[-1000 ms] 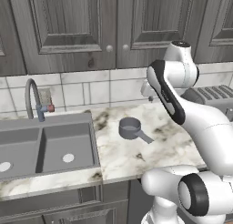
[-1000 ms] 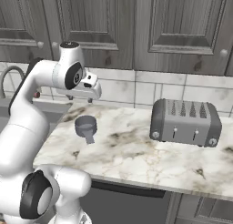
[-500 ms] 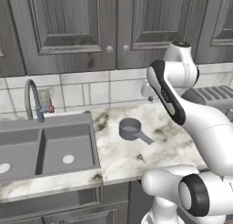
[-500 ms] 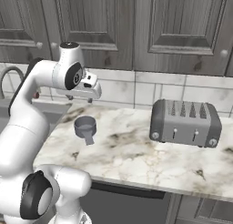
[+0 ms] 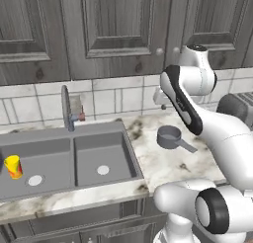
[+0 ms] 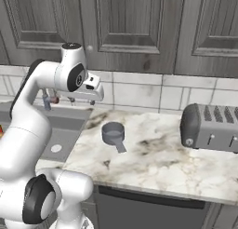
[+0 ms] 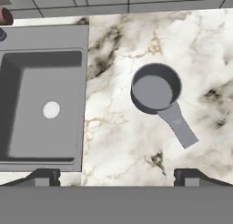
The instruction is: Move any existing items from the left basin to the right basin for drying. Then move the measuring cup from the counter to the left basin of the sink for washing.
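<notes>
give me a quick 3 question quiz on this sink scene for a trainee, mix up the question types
1. True or false: the yellow cup stands in the left basin.
2. Where is the measuring cup? A) in the right basin B) on the counter, right of the sink C) held in the pincer
3. Fill in: the pincer hangs above the ____ with its two tips spread wide, holding nothing.

Key: 1 true; 2 B; 3 counter
</notes>
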Tool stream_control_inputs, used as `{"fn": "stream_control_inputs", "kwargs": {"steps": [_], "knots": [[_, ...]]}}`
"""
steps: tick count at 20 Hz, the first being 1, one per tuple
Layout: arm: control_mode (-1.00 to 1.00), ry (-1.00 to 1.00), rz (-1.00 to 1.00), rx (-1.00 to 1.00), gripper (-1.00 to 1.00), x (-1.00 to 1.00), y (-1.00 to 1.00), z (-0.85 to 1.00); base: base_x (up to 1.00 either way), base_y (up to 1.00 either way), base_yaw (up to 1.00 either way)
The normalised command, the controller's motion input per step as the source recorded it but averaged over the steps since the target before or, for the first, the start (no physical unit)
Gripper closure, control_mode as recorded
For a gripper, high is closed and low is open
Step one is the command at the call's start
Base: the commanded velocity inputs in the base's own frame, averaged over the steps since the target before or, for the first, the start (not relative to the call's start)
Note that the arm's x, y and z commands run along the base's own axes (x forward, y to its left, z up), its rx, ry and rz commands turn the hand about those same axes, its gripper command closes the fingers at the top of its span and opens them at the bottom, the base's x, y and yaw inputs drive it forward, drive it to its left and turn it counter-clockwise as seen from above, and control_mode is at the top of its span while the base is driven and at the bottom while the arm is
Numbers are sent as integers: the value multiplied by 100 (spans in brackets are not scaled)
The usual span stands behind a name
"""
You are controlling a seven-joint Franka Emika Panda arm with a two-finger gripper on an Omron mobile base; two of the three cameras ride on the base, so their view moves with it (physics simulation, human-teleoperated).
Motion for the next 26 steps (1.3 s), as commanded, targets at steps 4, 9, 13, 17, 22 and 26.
{"fn": "stream_control_inputs", "kwargs": {"steps": [4,9,13,17,22,26], "knots": [[100,0,0,0,-100,0,0,0,2,69,-5],[100,0,0,0,-100,0,0,0,16,60,-4],[100,0,0,0,-100,0,0,0,32,54,-3],[100,0,0,0,-100,0,0,0,57,36,-2],[100,0,0,0,-100,0,0,0,23,4,-1],[100,0,0,0,-100,0,0,0,1,0,-1]]}}
